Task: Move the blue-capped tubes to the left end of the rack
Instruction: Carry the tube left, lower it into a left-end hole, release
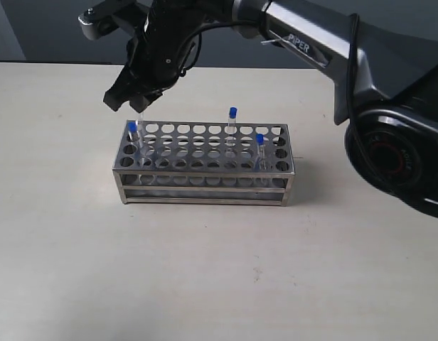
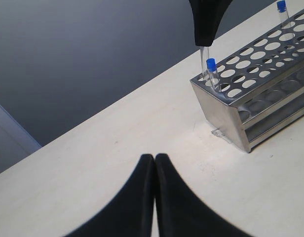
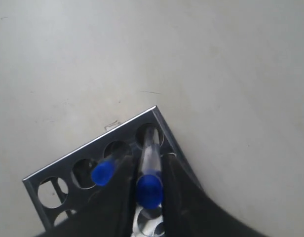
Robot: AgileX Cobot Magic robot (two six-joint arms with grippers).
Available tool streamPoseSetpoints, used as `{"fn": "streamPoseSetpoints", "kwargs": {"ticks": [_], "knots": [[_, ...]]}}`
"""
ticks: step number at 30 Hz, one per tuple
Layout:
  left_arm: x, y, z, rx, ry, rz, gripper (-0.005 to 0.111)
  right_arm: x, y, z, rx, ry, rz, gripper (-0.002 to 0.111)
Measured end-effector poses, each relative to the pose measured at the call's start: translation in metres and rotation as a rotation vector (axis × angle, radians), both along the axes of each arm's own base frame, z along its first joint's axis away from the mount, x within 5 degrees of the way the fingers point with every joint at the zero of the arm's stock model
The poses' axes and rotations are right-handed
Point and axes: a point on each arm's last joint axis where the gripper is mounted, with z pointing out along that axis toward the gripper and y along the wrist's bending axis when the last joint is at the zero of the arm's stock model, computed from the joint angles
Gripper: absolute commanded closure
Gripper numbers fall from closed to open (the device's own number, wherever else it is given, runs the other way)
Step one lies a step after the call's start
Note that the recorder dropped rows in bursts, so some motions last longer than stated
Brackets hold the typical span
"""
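Note:
The steel rack [image 1: 205, 189] stands mid-table. My right gripper [image 1: 128, 105] has reached across to its left end and is shut on a blue-capped tube [image 3: 149, 190]. That tube's lower end is in the corner hole [image 3: 151, 136]. In the left wrist view the held tube [image 2: 205, 53] hangs from the dark right fingers [image 2: 206, 19]. A second blue-capped tube [image 1: 132, 128] stands in the left end beside it. Two more stand farther right, one at the back [image 1: 232, 112] and one near the right end [image 1: 259, 138]. My left gripper [image 2: 154, 158] is shut on nothing, well above the table left of the rack [image 2: 226, 116].
The right arm's black body [image 1: 390, 142] fills the right side of the exterior view and spans over the rack's back. The pale table [image 1: 205, 277] ends at a far edge against a dark wall [image 2: 93, 59].

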Motion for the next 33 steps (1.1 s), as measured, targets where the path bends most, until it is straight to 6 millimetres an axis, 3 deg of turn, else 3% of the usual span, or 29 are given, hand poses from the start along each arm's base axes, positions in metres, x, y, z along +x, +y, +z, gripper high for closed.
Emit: {"fn": "streamPoseSetpoints", "kwargs": {"ticks": [12,27,29,33], "knots": [[0.000,0.000,0.000,0.000,0.000,0.000,0.106,0.007,0.012,-0.039,0.016,0.045,-0.015,0.109],[0.000,0.000,0.000,0.000,0.000,0.000,0.106,0.010,0.016,-0.037,0.074,0.019,-0.035,0.109],[0.000,0.000,0.000,0.000,0.000,0.000,0.106,0.009,0.016,-0.037,0.078,0.028,-0.037,0.100],[0.000,0.000,0.000,0.000,0.000,0.000,0.106,0.006,0.018,-0.036,0.100,0.067,-0.039,0.062]]}}
